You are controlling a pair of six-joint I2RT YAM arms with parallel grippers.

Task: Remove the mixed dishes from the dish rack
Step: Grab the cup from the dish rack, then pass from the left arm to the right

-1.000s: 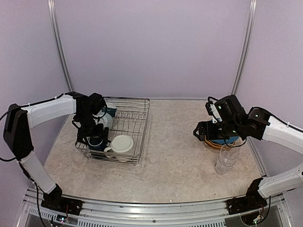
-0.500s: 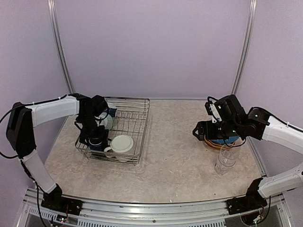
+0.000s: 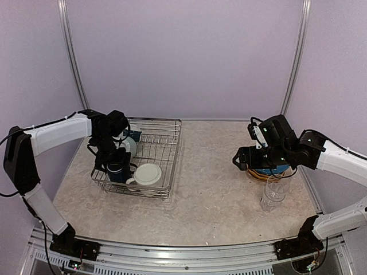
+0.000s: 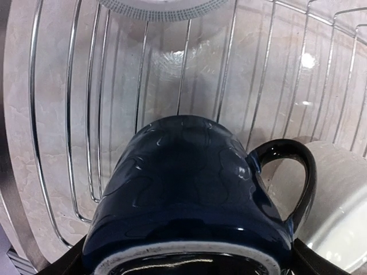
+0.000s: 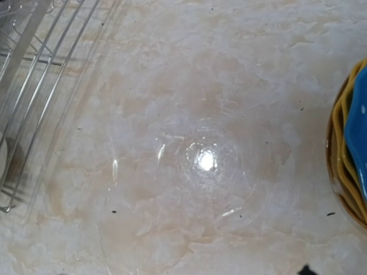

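The silver wire dish rack [image 3: 160,143] stands at the left of the table. In its near-left corner my left gripper [image 3: 113,162] is shut on the navy mug [image 4: 183,189], its dark fingers [image 4: 71,264] hugging both sides near the white rim. The mug's handle points right, toward the cream mug [image 3: 147,173] beside it. At the right, my right gripper [image 3: 242,160] hangs above the table beside the plates; it is open and empty, and its wrist view shows mostly bare table top. The fingers barely show.
A stack of yellow-orange plates with a blue one on top [image 3: 266,171] sits at the right, under my right arm. A clear glass [image 3: 274,193] stands in front of it. A blue-rimmed white dish [image 3: 128,144] leans in the rack's back left corner.
My left gripper has closed in on the navy mug and shifted it slightly toward the back. The right arm has hardly moved.
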